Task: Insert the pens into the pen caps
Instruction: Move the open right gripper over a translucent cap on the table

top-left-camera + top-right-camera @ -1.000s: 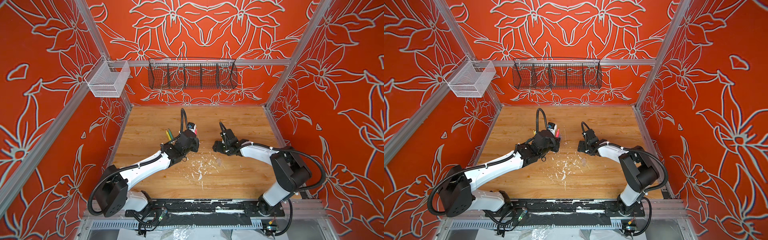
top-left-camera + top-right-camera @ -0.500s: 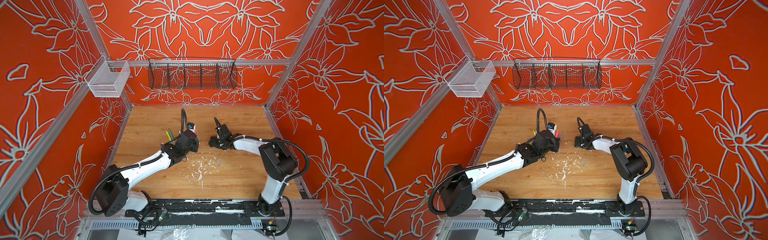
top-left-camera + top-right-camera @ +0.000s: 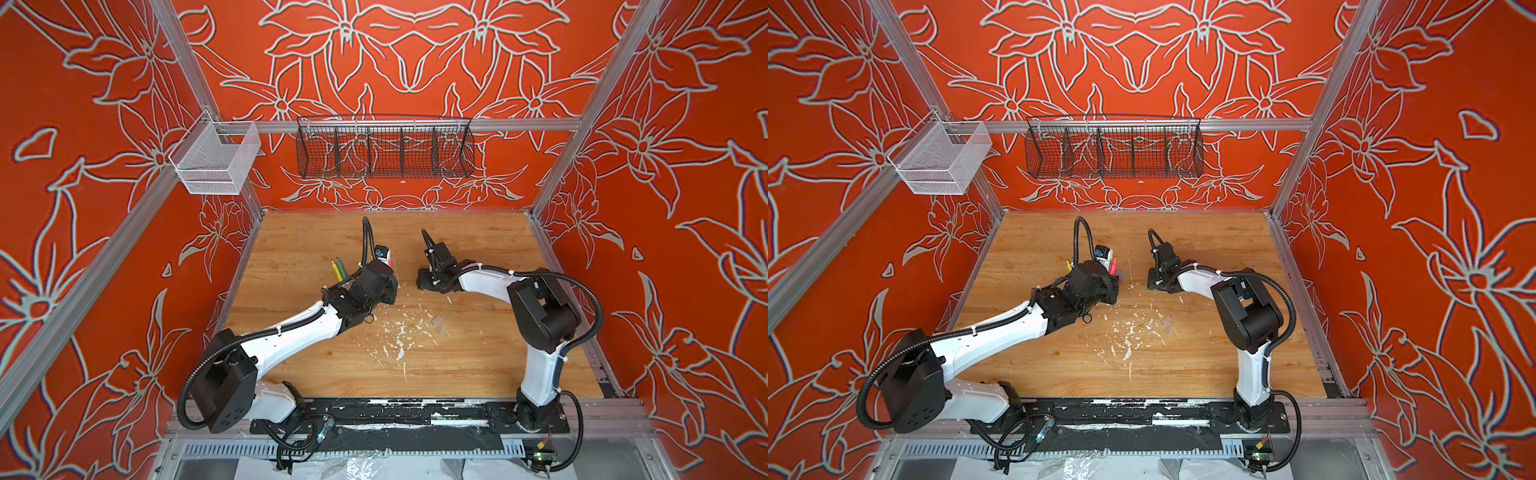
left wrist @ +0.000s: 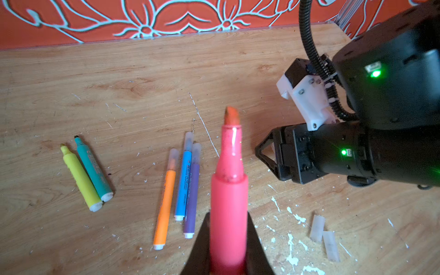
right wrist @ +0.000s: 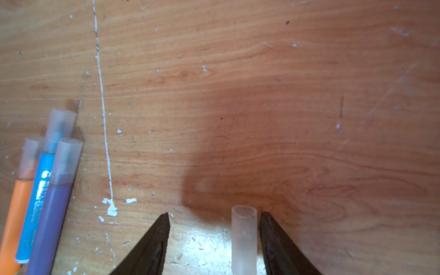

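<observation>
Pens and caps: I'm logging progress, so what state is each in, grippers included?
left gripper, shut on pink-red pen
pink-red pen, uncapped, held
yellow pen, uncapped, lying
green pen, uncapped, lying
orange pen, capped
blue pen, capped
purple pen, capped
loose caps, two, empty
right gripper, open
third cap, empty, between right gripper's jaws

Three capped pens (image 4: 183, 181) lie together; yellow pen (image 4: 79, 177), green pen (image 4: 94, 169) and pink pen (image 4: 228, 202) uncapped; two caps (image 4: 317, 225) loose

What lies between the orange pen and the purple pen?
The capped blue pen lies between the orange pen and the purple pen, as the left wrist view shows.
</observation>
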Robot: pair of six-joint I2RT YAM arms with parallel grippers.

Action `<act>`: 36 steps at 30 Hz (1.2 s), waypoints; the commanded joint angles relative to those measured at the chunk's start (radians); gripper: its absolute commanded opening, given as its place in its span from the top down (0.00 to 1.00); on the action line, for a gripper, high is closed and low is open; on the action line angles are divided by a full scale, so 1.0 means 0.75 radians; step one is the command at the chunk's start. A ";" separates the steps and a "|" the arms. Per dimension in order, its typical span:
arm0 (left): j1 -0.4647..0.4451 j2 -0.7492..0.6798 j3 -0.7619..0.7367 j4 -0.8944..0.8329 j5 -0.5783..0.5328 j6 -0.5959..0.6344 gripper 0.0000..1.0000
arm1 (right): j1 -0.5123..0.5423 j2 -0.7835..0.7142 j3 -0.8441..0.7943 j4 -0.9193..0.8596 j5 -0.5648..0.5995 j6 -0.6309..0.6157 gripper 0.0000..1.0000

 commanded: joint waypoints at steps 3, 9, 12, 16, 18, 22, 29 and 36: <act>0.000 -0.031 0.007 -0.008 -0.025 -0.006 1.00 | 0.019 0.064 0.021 -0.272 0.086 0.008 0.44; 0.000 -0.030 0.007 -0.008 -0.034 -0.004 1.00 | 0.036 0.028 0.025 -0.392 0.189 0.026 0.54; 0.000 -0.026 0.005 -0.007 -0.037 -0.006 1.00 | 0.035 0.032 0.047 -0.450 0.242 0.021 0.59; 0.000 -0.026 0.007 -0.013 -0.035 -0.009 1.00 | 0.031 0.042 0.064 -0.488 0.275 0.027 0.62; 0.000 -0.031 0.005 -0.013 -0.035 -0.011 1.00 | 0.024 0.041 0.059 -0.499 0.282 0.035 0.64; 0.000 -0.041 0.003 -0.013 -0.037 -0.011 1.00 | -0.001 0.030 0.041 -0.496 0.287 0.042 0.66; 0.000 -0.033 -0.001 -0.004 -0.031 -0.013 1.00 | -0.023 0.099 0.105 -0.482 0.274 0.005 0.66; 0.000 -0.020 0.005 -0.006 -0.031 -0.013 1.00 | -0.029 0.165 0.173 -0.483 0.339 -0.015 0.66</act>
